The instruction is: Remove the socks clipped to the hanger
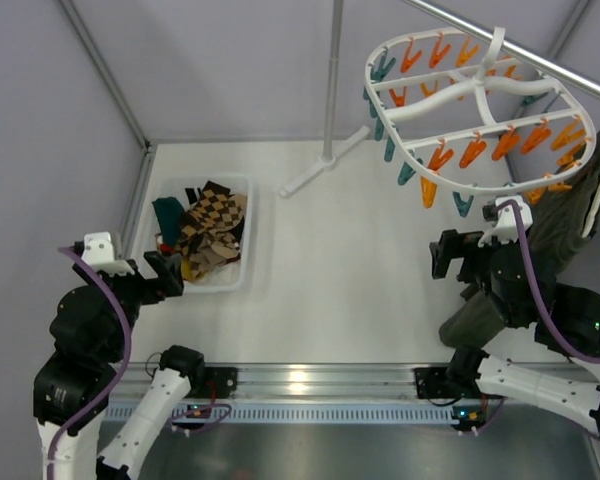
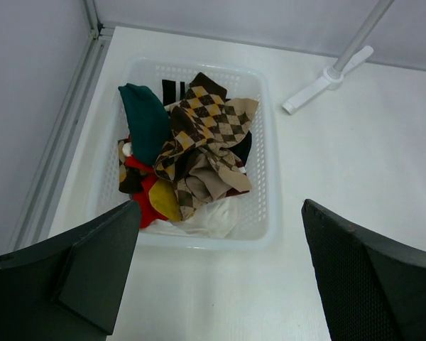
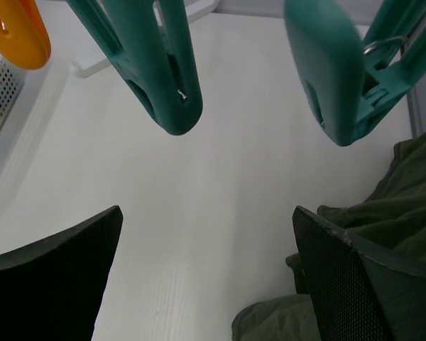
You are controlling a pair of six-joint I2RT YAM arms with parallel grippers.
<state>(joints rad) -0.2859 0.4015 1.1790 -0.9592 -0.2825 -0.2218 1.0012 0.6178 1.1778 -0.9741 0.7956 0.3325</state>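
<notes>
The white oval hanger [image 1: 497, 42] hangs at the back right with orange clips [image 1: 475, 150] and teal clips [image 1: 462, 203] dangling; I see nothing clipped in them. The socks [image 1: 208, 228] lie heaped in a white basket [image 1: 248, 240] at the left: argyle ones [image 2: 199, 135] on top and a dark teal one [image 2: 145, 121] beside them. My left gripper [image 1: 165, 272] is open just before the basket's near rim [image 2: 266, 142], with nothing between its fingers. Below the hanger's near edge, my right gripper [image 1: 445, 255] is open and empty, with two teal clips [image 3: 163, 71] right above it.
A large dark green garment [image 1: 570, 220] hangs at the right and reaches down beside my right gripper [image 3: 383, 234]. A white stand pole [image 1: 330, 80] with a floor foot [image 1: 325, 165] rises at the back. A metal rail [image 1: 540, 55] carries the hanger. Grey walls close both sides.
</notes>
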